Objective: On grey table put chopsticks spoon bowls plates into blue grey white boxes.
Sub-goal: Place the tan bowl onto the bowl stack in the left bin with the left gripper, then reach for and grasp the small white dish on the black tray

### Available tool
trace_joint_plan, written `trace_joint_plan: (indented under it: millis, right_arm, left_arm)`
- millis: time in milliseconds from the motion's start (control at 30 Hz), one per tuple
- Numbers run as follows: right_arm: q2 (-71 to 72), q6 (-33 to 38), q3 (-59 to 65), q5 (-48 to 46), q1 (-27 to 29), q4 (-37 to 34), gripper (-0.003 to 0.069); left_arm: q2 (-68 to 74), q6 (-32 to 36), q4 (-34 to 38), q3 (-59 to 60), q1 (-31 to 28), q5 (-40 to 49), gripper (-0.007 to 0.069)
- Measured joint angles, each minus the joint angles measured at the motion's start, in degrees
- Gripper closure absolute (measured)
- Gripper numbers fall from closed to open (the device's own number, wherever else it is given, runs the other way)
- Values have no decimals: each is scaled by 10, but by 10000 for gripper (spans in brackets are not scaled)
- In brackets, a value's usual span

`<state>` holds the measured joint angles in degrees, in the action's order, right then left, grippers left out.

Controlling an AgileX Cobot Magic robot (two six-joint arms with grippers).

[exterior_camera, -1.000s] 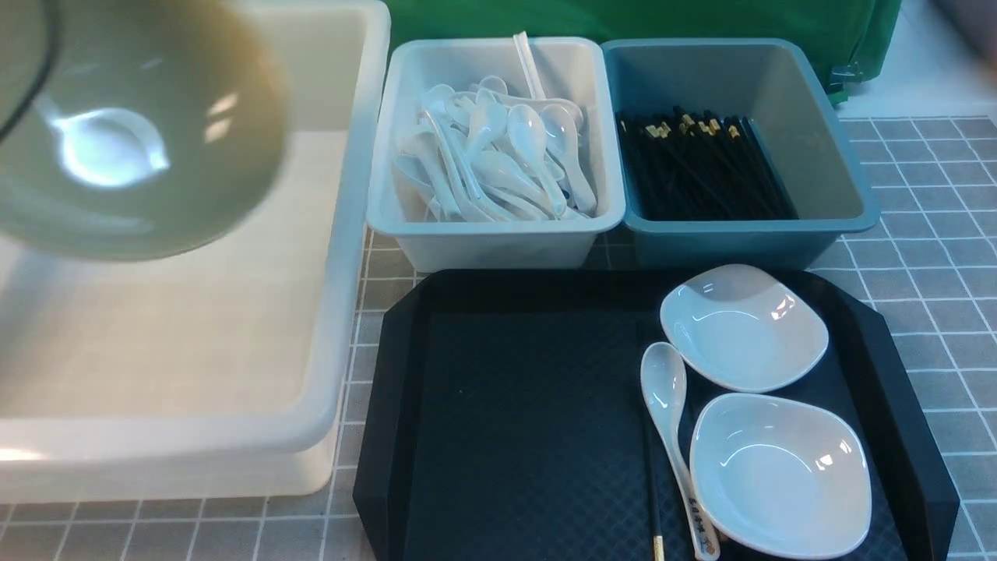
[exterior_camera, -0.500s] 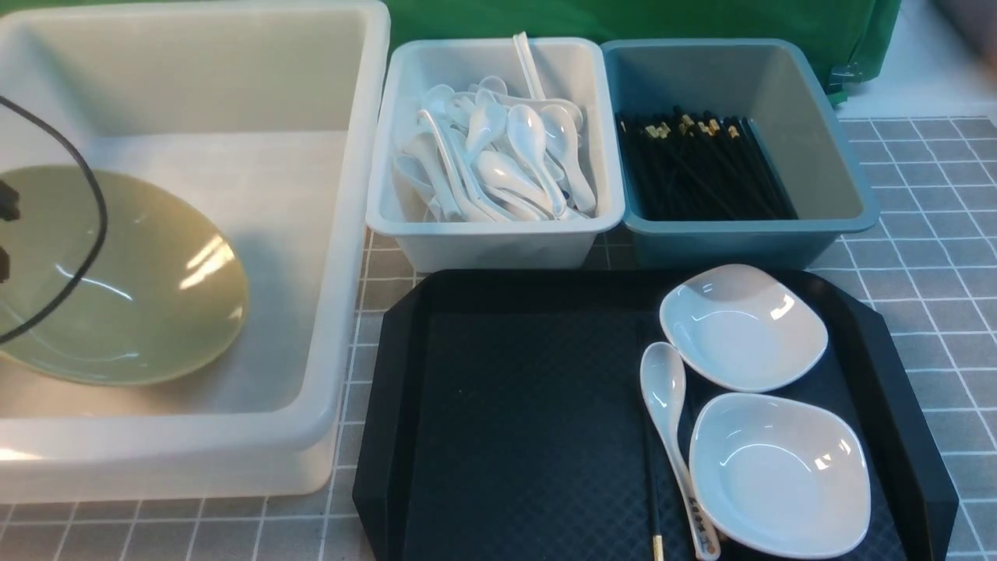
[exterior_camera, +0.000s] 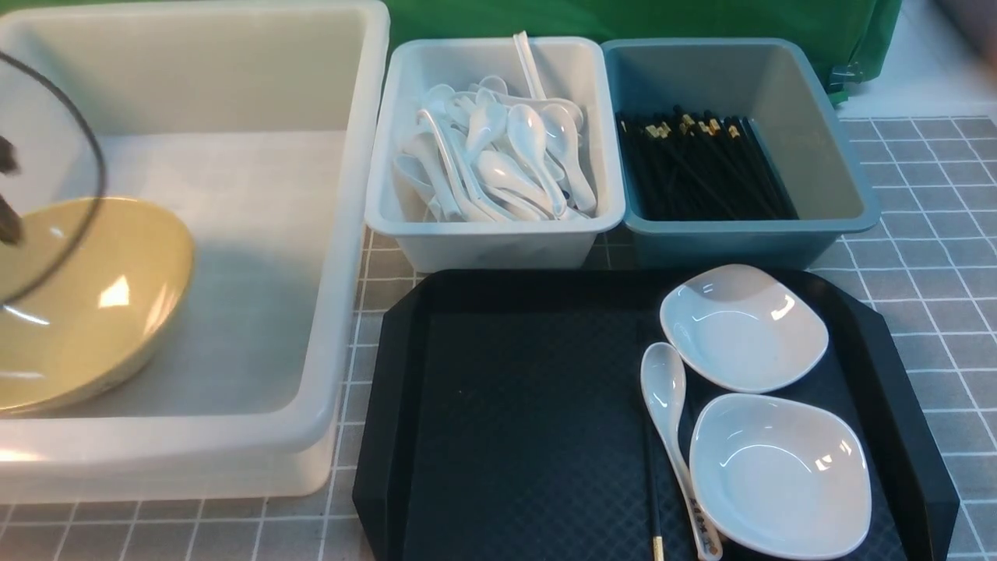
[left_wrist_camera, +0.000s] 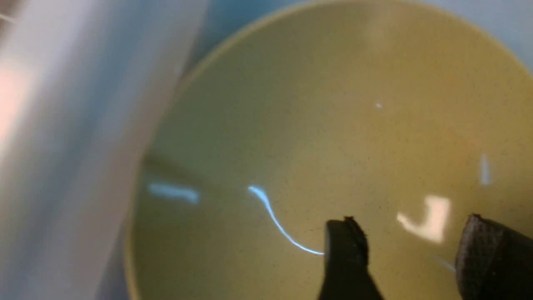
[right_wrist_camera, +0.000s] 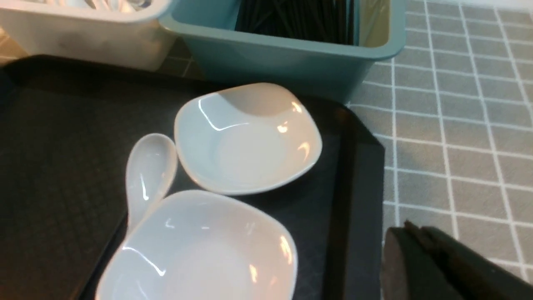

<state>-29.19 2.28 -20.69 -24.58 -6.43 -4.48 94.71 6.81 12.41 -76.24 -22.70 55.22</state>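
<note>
The yellowish olive bowl (exterior_camera: 78, 304) lies tilted inside the large white tub (exterior_camera: 343, 234), near its left wall. My left gripper (left_wrist_camera: 410, 225) hangs open just over the bowl's inside (left_wrist_camera: 316, 125), holding nothing. Two white plates (exterior_camera: 744, 327) (exterior_camera: 779, 475) and the white spoon (exterior_camera: 670, 421) rest on the right side of the black tray (exterior_camera: 514, 405). The chopsticks (exterior_camera: 657, 548) lie beside the spoon, mostly lost against the dark tray. My right gripper (right_wrist_camera: 410, 229) is shut and empty, above the grey table (right_wrist_camera: 449, 137) just off the tray's right edge.
Behind the tray stand a pale grey-white box (exterior_camera: 498, 234) with several white spoons and a blue-grey box (exterior_camera: 740, 241) with several black chopsticks. A green cloth (exterior_camera: 623, 19) hangs at the back. A black cable (exterior_camera: 93, 179) loops over the tub's left side.
The bowl has gone from high in the air down into the white tub and slid left. My left gripper has opened and let it go. The right side is unchanged.
</note>
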Motion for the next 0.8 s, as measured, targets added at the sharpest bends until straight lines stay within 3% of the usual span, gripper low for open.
trace_joint_plan:
  millis: [100,200,267,333,400,533,567,700,800]
  right_arm:
    - [-13,27,-2,-28,-17,-31,615]
    - [-73,85,-32,-100,-49,-88,601]
    - [-110,96,-52,-122,-64,-106,580]
    - [-189,111,-98,-137,-85,-120,504]
    - [-218,117,-116,-137,-91,-123,466]
    - [-337,125,-185,-137,-97,-103,296]
    - [-372,111,-199,-133,-95,-82,237]
    - [-471,64,-214,-101,-72,-45,123]
    - [-530,56,-215,-85,-60,-43,97]
  left_arm:
    - [26,3,8,18,9,20,531]
    - [-14,21,30,22,44,11,617]
    - [-53,34,50,22,72,-3,625]
    - [-153,70,84,26,146,-42,634]
    - [-193,82,92,33,175,-58,634]
    - [-358,111,99,101,270,-121,634]
    - [-401,111,97,127,283,-134,634]
    - [-563,86,62,249,295,-160,634]
    - [-668,50,12,344,296,-161,634]
